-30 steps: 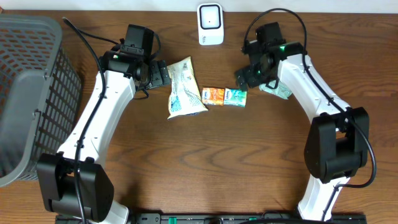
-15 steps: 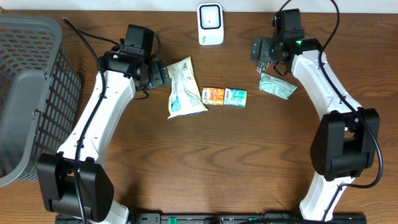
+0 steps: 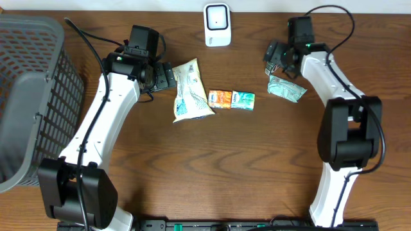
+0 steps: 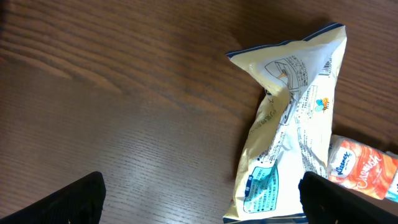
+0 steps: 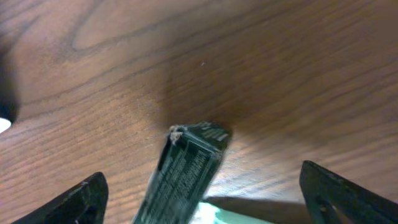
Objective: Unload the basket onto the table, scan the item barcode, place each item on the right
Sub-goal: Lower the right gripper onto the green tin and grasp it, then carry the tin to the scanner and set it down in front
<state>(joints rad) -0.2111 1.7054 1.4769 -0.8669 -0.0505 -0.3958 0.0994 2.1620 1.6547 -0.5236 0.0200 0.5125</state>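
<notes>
I log both jaws wide and empty: left gripper [image 3: 166, 77] at 9 o'clock of the cream plastic snack pouch [image 3: 191, 91], right gripper [image 3: 273, 55] at 12 o'clock of the crinkled green foil packet [image 3: 286, 88], seemingly clear of it.

We see a table [image 3: 212, 160] of dark brown wood filling almost the whole overhead view, its grain running left to right in long, fine streaks. Along the top edge of that view we make out a pale strip [image 3: 160, 3] beyond the table's far edge; we cannot tell whether it is wall or floor. The light looks soft and even, and shadows on the wood are short and faint. In the left wrist view the wood takes a dull, pale sheen and darkens toward the upper corners. In the right wrist view the grain runs slantwise, up to the right, through a darker shaded patch near the centre
</notes>
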